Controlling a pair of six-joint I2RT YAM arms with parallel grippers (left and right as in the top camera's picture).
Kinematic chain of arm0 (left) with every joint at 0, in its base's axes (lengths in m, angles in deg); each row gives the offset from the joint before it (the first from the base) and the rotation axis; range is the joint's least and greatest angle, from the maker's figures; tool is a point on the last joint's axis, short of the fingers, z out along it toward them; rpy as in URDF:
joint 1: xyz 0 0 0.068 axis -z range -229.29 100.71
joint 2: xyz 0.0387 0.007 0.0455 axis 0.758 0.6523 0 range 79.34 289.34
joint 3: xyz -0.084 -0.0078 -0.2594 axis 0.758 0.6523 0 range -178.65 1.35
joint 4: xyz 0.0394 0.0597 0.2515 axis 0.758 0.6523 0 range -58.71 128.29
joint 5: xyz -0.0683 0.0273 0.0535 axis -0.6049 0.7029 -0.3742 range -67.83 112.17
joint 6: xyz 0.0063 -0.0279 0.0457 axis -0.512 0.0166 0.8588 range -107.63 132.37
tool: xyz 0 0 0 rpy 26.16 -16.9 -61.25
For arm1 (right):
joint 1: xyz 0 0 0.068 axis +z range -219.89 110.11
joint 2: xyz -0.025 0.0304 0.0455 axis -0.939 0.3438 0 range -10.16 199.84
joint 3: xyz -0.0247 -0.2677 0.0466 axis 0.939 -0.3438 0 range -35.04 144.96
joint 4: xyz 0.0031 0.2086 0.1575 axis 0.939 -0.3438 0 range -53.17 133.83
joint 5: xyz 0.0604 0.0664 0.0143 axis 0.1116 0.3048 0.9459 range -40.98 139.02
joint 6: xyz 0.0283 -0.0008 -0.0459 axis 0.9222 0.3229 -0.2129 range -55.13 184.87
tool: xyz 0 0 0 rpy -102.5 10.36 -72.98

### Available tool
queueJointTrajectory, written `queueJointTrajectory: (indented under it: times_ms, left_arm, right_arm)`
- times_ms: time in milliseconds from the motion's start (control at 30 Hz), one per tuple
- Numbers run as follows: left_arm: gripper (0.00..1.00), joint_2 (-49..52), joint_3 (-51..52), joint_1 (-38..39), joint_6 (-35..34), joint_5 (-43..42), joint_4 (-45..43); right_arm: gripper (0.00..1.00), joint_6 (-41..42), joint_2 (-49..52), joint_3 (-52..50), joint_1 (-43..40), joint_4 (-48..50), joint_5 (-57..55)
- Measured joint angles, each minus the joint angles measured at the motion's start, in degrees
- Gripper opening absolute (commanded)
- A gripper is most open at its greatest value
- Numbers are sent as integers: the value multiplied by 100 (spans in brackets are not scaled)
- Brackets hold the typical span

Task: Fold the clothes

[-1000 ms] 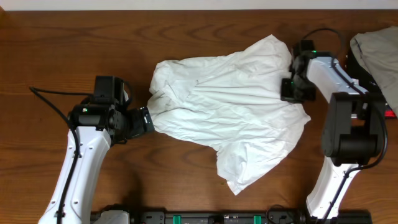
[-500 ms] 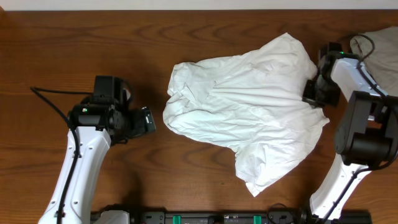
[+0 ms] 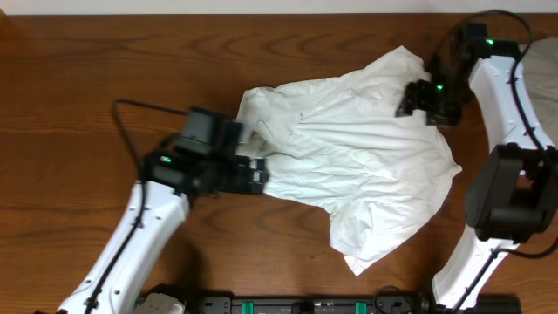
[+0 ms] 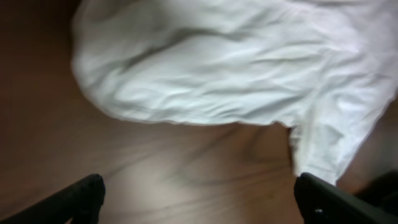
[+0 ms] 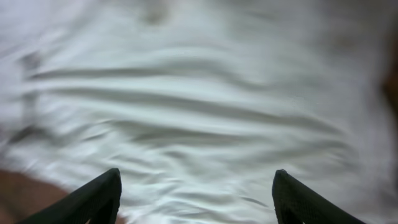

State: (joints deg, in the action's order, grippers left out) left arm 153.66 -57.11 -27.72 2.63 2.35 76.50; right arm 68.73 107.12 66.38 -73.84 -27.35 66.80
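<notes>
The clothes, a white wrinkled T-shirt (image 3: pixel 357 157), lie crumpled right of the table's middle. My left gripper (image 3: pixel 260 173) sits at the shirt's lower left edge. In the left wrist view it (image 4: pixel 202 200) is open over bare wood, with the shirt's rounded edge (image 4: pixel 205 74) just ahead and a flap by the right finger (image 4: pixel 323 199). My right gripper (image 3: pixel 418 98) hovers over the shirt's upper right part. In the right wrist view it (image 5: pixel 196 194) is open, with only the cloth (image 5: pixel 199 106) below and nothing between its fingers.
A heap of beige-grey garments (image 3: pixel 534 61) lies at the far right edge, behind the right arm. A black rail (image 3: pixel 296 305) runs along the table's front edge. The left arm's cable (image 3: pixel 144 109) loops above the wood at the left.
The right gripper opened, let go of the shirt's right edge and moved up and left over the cloth. The left arm swung right to the shirt's left edge. The shirt had slid rightwards.
</notes>
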Motion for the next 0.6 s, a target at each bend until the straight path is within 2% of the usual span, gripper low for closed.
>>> queueJointTrajectory:
  times_ms: [33,133,233,367,400,600]
  left_arm:
    - [93,20,0,221,-90,116,-125]
    - [76,199,0,721,-393,442,-444]
    - [51,590,0,872,-610,682,-815]
    - [14,1193,0,844,-761,868,-1375]
    - [8,1357,0,831,-782,887,-1517]
    - [6,2111,0,822,-809,986,-1912]
  right_arm:
    - [59,-92,-46,13,109,2,138]
    - [48,-214,-85,20,372,20,365]
    - [41,-262,-87,20,525,52,492]
    - [40,-280,-87,20,551,68,538]
    - [40,-282,-87,20,549,68,540]
    - [36,-284,-87,20,542,83,542]
